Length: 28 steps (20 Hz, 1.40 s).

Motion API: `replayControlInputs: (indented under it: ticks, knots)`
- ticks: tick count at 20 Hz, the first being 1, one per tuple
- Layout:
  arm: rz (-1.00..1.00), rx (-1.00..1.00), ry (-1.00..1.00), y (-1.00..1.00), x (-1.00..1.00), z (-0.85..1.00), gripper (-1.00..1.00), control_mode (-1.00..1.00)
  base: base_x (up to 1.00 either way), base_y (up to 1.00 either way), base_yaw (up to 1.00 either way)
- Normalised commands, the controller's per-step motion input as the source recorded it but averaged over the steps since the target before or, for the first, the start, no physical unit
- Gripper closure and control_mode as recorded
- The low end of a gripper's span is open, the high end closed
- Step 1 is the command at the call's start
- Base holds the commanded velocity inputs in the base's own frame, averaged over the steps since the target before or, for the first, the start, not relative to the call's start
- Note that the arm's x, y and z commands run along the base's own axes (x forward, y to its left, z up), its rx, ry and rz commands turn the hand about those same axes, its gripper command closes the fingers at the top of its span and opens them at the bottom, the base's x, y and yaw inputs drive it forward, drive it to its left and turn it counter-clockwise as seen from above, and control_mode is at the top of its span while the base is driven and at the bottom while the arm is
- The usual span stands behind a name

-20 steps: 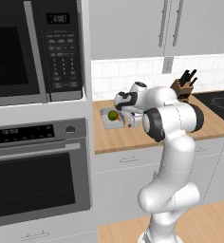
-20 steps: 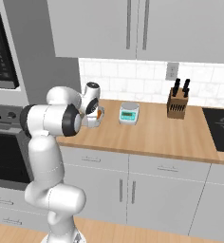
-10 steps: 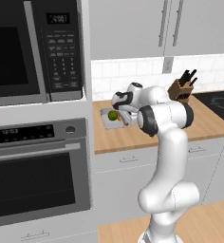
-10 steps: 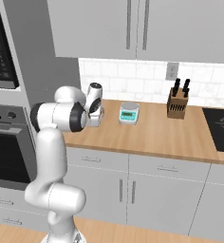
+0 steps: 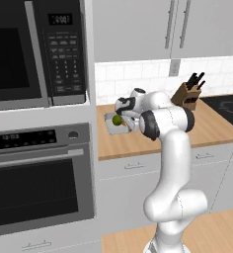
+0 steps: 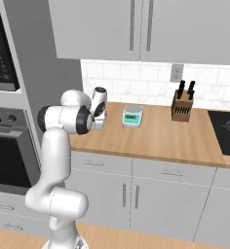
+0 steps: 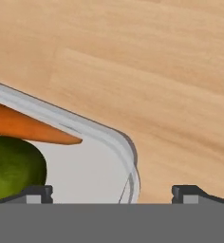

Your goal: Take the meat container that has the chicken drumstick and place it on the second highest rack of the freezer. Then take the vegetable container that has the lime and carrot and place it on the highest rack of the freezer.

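Note:
The vegetable container (image 5: 109, 118) is a clear shallow tray on the wooden counter beside the oven column. In it lie the dark-green lime (image 5: 117, 120) and the orange carrot (image 5: 124, 123). My gripper (image 5: 122, 115) hangs open just over the tray's right side. In the hand view, the tray's rounded corner (image 7: 129, 147) lies between my two fingertips (image 7: 36, 191), with the lime (image 7: 12, 166) and the carrot's tip (image 7: 33, 127) at the left. Nothing is gripped. The meat container, the chicken drumstick and the freezer are out of view.
A black oven (image 5: 39, 178) and microwave (image 5: 34, 49) fill the column left of the tray. A small kitchen scale (image 6: 132, 115) and a knife block (image 6: 182, 104) stand on the counter (image 6: 156, 136) to the right. A cooktop (image 6: 226, 129) lies at the far right.
The hand has shifted only slightly, staying close over the vegetable container. The jaws have stayed open.

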Motion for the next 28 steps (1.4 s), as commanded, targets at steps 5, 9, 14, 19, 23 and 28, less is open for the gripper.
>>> replayControlInputs:
  ticks: [5,9,14,19,23,28]
  knots:
    - [0.0,0.0,0.0,0.0,0.2,-0.29,-1.0,-1.0,0.0,0.0,0.0]
    - [0.0,0.0,0.0,0.0,0.33,-0.28,-1.0,-1.0,0.0,0.0,0.0]
    - [0.0,0.0,0.0,0.13,0.56,-0.29,1.0,-1.0,0.0,0.0,0.0]
    - [0.0,0.0,0.0,0.01,-0.02,-0.48,1.0,-1.0,0.0,0.0,0.0]
    - [0.0,0.0,0.0,0.0,-0.14,-0.09,1.0,-1.0,0.0,0.0,0.0]
    - [0.08,0.0,0.0,-0.05,-0.34,0.36,1.0,-1.0,0.0,0.0,0.0]
